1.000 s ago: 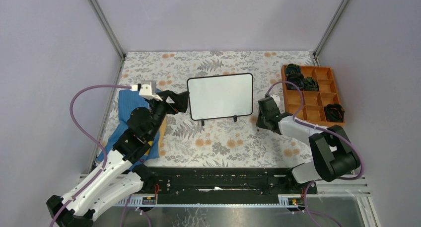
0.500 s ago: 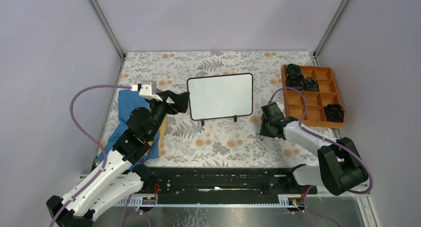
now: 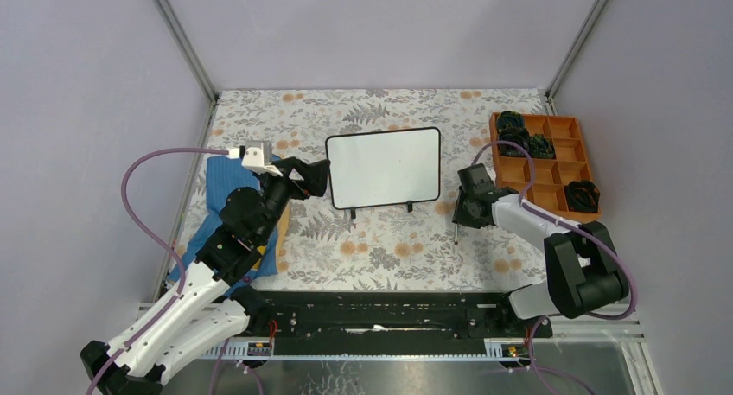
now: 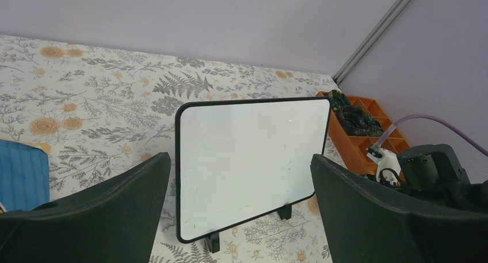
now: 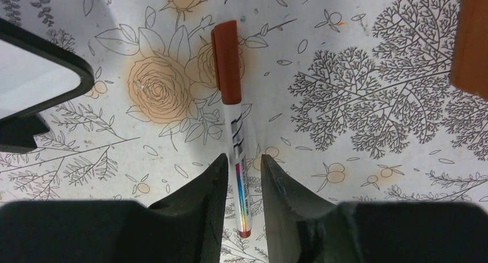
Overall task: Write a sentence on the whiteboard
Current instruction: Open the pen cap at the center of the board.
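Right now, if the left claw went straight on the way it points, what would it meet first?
The whiteboard, most likely: it stands directly ahead of the open left claw, framed between its fingers, with nothing visible in between.

Nothing legible on whiteboard point(image 4: 253, 159), marker point(image 5: 233, 125) barrel print too blurred

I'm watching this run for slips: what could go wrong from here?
The marker lies capped between the right pincer's slightly parted jaws; an off-centre close could roll it away. Writing fails unless the cap comes off. The whiteboard stands on two small feet and might tip when pressed.
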### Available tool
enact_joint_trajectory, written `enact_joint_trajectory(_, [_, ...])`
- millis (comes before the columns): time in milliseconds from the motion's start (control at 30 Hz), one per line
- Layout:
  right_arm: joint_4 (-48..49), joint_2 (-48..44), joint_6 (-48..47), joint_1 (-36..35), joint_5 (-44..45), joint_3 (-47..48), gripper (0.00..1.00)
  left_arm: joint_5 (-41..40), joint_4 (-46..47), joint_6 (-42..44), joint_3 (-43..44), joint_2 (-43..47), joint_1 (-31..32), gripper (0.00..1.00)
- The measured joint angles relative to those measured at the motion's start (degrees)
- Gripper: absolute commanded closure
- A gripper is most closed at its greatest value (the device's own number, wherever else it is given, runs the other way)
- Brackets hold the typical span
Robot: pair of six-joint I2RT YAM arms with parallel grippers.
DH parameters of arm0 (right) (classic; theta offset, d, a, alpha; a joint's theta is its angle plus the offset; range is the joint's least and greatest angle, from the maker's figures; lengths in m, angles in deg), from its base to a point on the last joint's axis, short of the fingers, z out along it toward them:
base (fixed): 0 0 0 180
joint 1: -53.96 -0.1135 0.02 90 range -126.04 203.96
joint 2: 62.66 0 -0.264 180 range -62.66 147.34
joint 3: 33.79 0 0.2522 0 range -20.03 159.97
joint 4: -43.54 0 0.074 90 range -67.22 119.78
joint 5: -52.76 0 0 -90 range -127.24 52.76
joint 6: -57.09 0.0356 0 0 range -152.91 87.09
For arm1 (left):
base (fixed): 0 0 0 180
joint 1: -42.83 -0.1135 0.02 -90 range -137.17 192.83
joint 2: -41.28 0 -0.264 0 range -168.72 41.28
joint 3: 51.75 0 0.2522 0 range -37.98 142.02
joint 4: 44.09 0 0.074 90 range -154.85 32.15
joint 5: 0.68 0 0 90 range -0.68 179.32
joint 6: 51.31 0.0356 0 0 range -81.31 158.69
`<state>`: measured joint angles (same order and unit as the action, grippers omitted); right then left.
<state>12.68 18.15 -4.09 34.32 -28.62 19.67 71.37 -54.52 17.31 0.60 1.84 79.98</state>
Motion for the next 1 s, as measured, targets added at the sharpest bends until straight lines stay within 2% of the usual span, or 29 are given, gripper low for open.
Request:
enact_joint_trajectory(500, [0.28, 3.8, -2.36, 1.66, -3.78, 1.95, 0.69, 0.22, -0.02, -0.37, 0.0, -0.02, 0.11, 0.01])
enact_joint_trajectory(833, [0.7, 4.52, -3.45, 1.7, -3.74, 2.32, 0.85, 0.24, -0.02, -0.39, 0.0, -0.02, 0.2, 0.01])
enact_joint_trajectory(1000, [0.81, 4.98, -3.8, 1.7, -3.87, 2.67, 1.0, 0.22, -0.11, -0.39, 0.0, 0.26, 0.39, 0.01])
